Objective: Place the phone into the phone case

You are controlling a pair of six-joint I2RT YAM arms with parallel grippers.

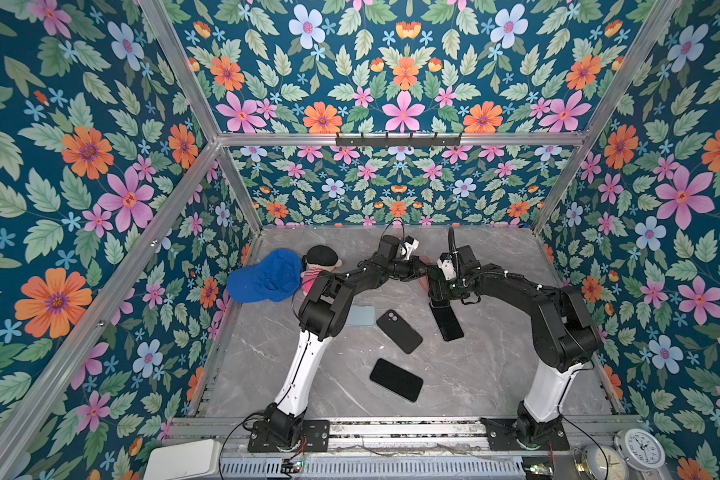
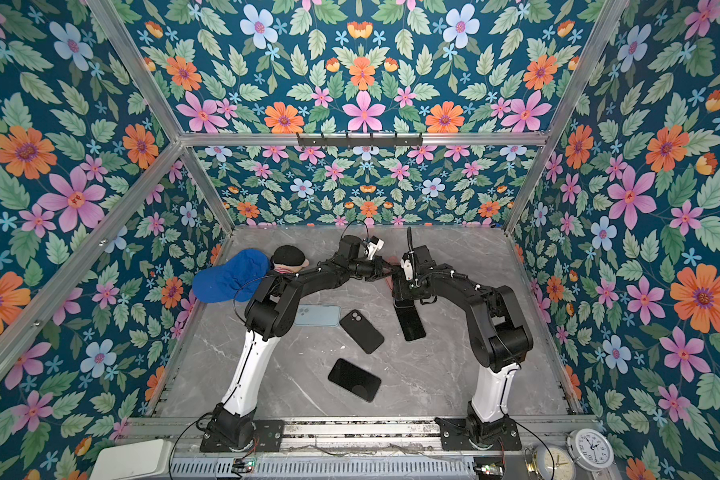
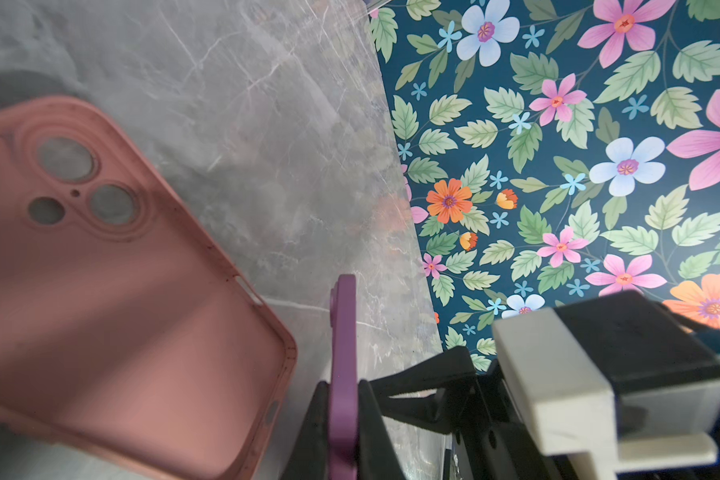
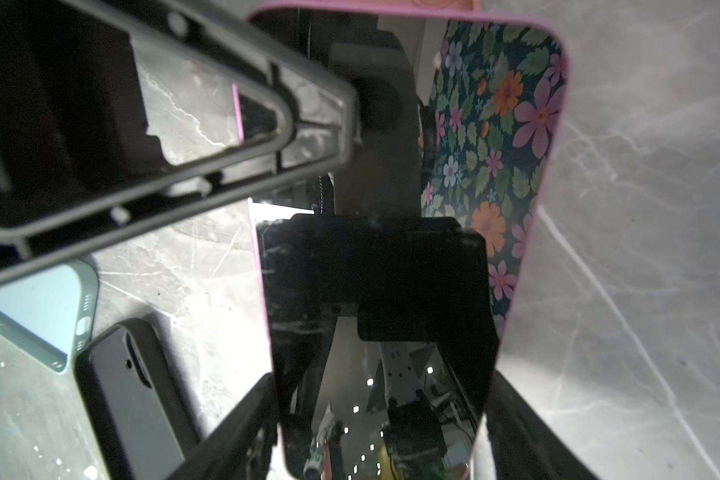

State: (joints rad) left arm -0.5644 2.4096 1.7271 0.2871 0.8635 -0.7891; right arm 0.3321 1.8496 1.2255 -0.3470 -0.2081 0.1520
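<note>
The phone [image 4: 375,270] has a glossy black screen and a pink-purple rim. My right gripper [image 4: 381,395] is closed across its width, a jaw on each long side. My left gripper [image 3: 344,390] is shut on the phone's thin purple edge [image 3: 344,324]. One of its fingers [image 4: 208,137] shows in the right wrist view. The pink phone case [image 3: 113,291] lies open side up on the marble table, just beside the held phone. In both top views the two grippers meet at the back middle of the table, above a strip of pink case [image 1: 424,285].
A black case [image 1: 399,331], a black phone [image 1: 396,379], another black slab [image 1: 447,320] and a light blue case [image 1: 360,316] lie on the table [image 1: 495,374]. A blue cap [image 1: 267,276] and a doll [image 1: 321,259] sit at the back left. Flowered walls enclose the table.
</note>
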